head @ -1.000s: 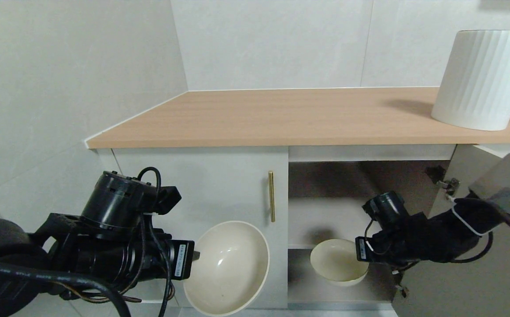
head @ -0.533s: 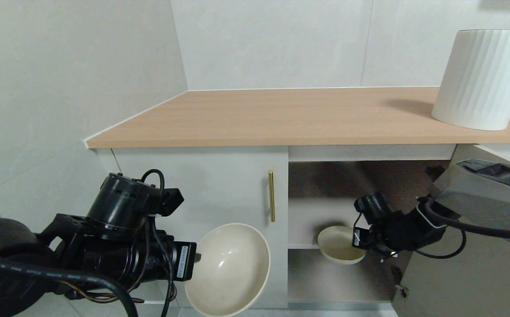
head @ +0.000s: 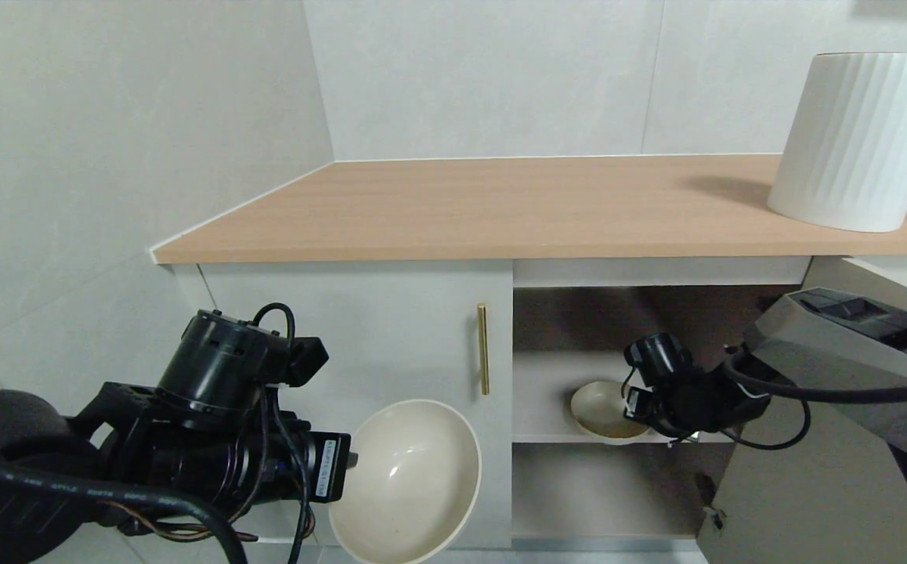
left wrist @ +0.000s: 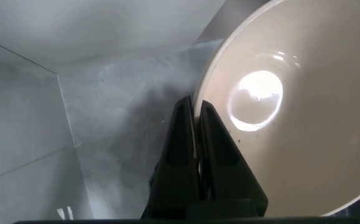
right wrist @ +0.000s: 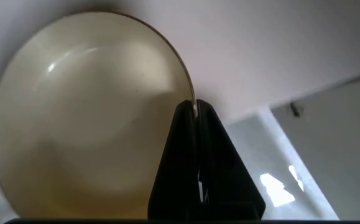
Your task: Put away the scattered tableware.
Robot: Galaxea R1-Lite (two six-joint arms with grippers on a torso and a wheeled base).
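My left gripper (head: 350, 460) is shut on the rim of a large cream bowl (head: 406, 480), held tilted on its side in front of the closed left cabinet door (head: 375, 345). In the left wrist view the black fingers (left wrist: 195, 134) pinch that bowl's edge (left wrist: 291, 106). My right gripper (head: 635, 407) reaches into the open cabinet and is shut on the rim of a smaller cream bowl (head: 602, 409), which sits on or just above the middle shelf (head: 547, 423). The right wrist view has the fingers (right wrist: 195, 124) clamped on this bowl's rim (right wrist: 86, 118).
A wooden countertop (head: 500, 204) runs above the cabinet, carrying a tall white ribbed container (head: 861, 141) at the right. The open right door (head: 814, 501) hangs beside my right arm. A brass handle (head: 482, 348) marks the closed door. A lower shelf space (head: 594, 493) lies beneath.
My right gripper has moved the smaller bowl inward and slightly down to the middle shelf. The left arm with the large bowl has barely moved.
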